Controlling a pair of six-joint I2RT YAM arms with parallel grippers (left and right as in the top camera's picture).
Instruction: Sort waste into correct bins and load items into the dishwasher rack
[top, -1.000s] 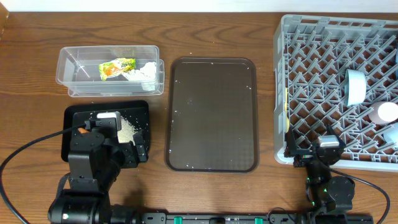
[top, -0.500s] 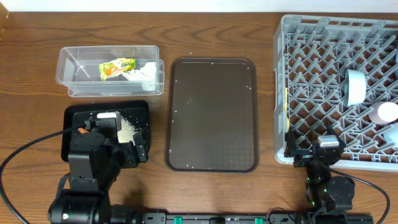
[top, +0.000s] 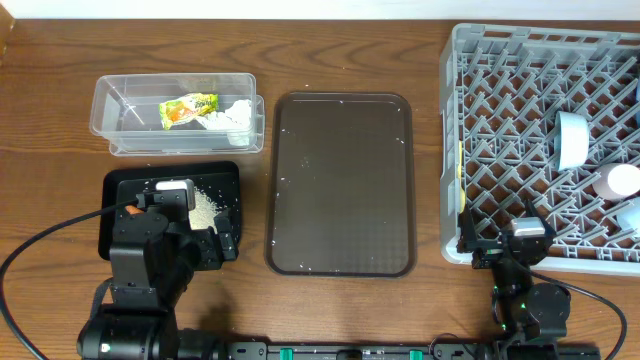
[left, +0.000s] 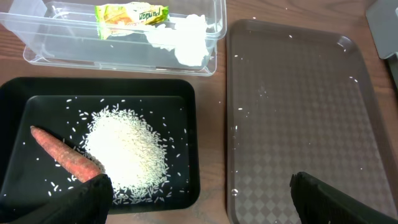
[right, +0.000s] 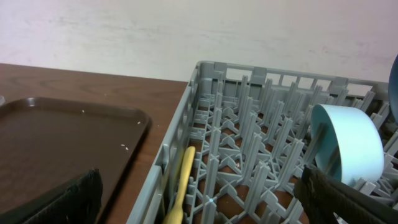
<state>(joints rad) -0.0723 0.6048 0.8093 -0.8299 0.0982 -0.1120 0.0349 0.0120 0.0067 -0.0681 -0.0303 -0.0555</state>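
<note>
1. two bins sit at the left of the table: a clear tub (top: 120, 110) at the back, and a black tray (top: 120, 190) in front of it.
2. the tub holds one printed wrapper (top: 189, 108) and one crumpled tissue (top: 237, 114), lying side by side.
3. the black tray holds one heap of rice (left: 127, 149) and one carrot stick (left: 62, 155) at its left edge.
4. one brown serving tray (top: 340, 185) lies in the middle, with a few stray white grains on it.
5. one grey rack (top: 500, 130) stands at the right. it holds some light blue cups (top: 572, 138), one pink cup (top: 618, 181) and one yellow spoon (right: 182, 183) against its left wall.
6. the left gripper (left: 202, 199) is spread wide and holds nothing, above the near ends of the black and brown trays.
7. the right gripper (right: 202, 199) is also spread wide and empty, by the rack's near left corner.
</note>
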